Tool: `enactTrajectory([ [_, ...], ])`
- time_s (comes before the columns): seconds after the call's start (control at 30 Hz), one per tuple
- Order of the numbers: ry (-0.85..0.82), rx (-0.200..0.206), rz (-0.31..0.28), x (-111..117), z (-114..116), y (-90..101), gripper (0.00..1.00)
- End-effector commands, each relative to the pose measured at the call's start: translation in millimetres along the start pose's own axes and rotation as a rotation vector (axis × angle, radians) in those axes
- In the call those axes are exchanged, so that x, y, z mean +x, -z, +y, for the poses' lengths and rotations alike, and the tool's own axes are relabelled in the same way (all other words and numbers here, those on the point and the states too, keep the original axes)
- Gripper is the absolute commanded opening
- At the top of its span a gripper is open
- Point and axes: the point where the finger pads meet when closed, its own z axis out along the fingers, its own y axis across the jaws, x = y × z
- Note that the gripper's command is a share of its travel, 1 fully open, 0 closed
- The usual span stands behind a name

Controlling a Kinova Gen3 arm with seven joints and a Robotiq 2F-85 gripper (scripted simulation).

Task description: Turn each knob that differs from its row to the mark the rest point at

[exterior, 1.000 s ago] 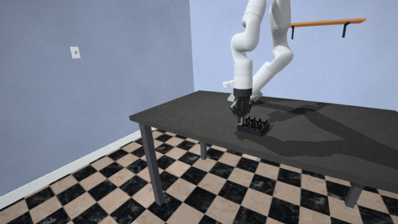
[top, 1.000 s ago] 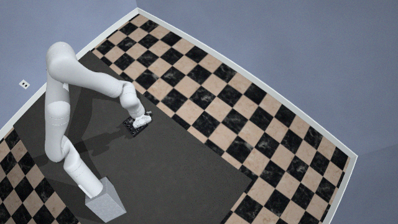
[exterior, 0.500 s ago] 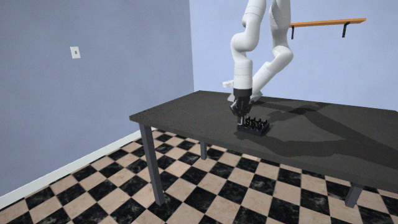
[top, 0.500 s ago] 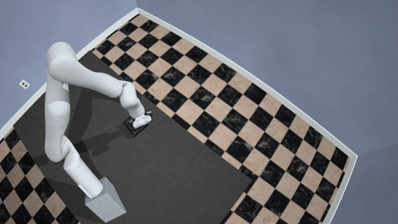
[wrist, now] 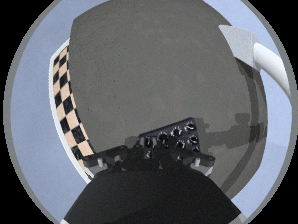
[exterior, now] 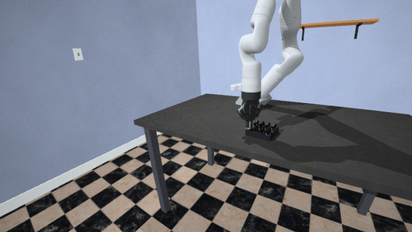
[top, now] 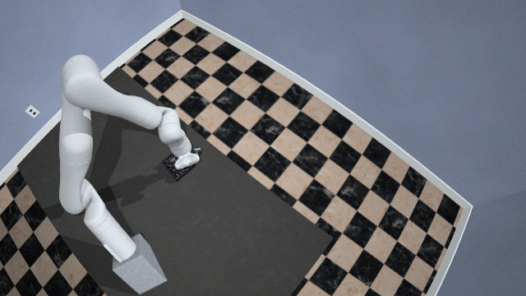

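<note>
The black knob box (exterior: 264, 131) stands on the dark table, with several small black knobs on top. It also shows in the top view (top: 179, 166), mostly under the wrist, and in the wrist view (wrist: 172, 139). My gripper (exterior: 248, 124) points straight down at the box's left end and is shut on a knob at that end. Which knob it is cannot be read. The fingertips are dark and partly hidden in the wrist view (wrist: 153, 159). The knobs' white lines and the printed names are too small to read.
The box stands near the table's edge (top: 230, 162) facing the checkered floor. The arm's base (top: 137, 267) stands on the table's other end. A wooden shelf (exterior: 338, 23) hangs on the wall behind.
</note>
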Motion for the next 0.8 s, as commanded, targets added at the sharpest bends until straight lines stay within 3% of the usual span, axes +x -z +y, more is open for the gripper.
enactTrajectory([
  [0.0, -0.047, 0.001, 0.003, 1.0, 0.2, -0.5, 0.08],
  [0.77, -0.534, 0.004, 0.001, 0.4, -0.9, -0.2, 0.08],
])
